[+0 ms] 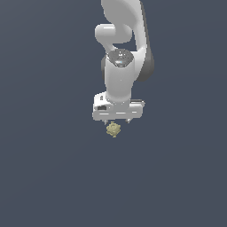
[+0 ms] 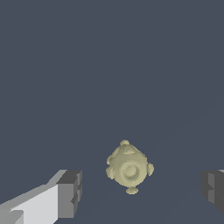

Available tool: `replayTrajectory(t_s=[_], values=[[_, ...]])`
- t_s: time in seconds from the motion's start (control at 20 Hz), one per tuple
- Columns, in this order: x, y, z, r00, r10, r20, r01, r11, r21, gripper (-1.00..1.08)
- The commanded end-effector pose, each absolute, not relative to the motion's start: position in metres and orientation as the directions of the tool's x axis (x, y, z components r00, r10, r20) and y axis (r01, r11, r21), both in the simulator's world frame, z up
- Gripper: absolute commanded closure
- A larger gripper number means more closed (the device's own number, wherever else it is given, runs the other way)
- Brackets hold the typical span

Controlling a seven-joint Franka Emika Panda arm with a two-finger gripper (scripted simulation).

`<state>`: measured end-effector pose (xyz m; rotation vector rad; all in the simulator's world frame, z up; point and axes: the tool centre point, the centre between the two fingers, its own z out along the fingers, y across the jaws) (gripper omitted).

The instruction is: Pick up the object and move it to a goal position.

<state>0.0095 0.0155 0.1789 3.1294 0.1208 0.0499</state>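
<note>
Object: one pale yellow-tan blob [image 2: 129, 168], rounded, knobbly with small nubs; lies on the flat dark grey ground [image 1: 48, 177].
Position: just below the gripper [image 1: 116, 120], between its fingers, untouched.
Gripper: white body, two dark grey pads [image 2: 71, 192], spread wide, holding nothing.
Arm: one, glossy white [image 1: 119, 66].

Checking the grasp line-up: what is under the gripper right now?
The small yellow-tan lump lies on the dark floor below the open gripper, between its fingers, untouched. The lump's underside is hidden.

flat even simulator light, sharp, no cast shadows
</note>
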Motion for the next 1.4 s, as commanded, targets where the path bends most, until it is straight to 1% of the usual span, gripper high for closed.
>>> replayTrajectory(t_s=[0.0,0.45,0.85,1.35], values=[[0.010,0.016,0.179,0.997,0.077,0.031,0.077,-0.997,0.011,-0.92],[0.005,0.001,0.180,1.000,0.022,0.011,0.022,-1.000,-0.012,-0.92],[0.004,0.001,0.177,1.000,0.006,0.010,0.006,-1.000,-0.012,-0.92],[-0.004,0.002,0.156,0.991,-0.136,0.005,-0.136,-0.991,-0.014,-0.92]])
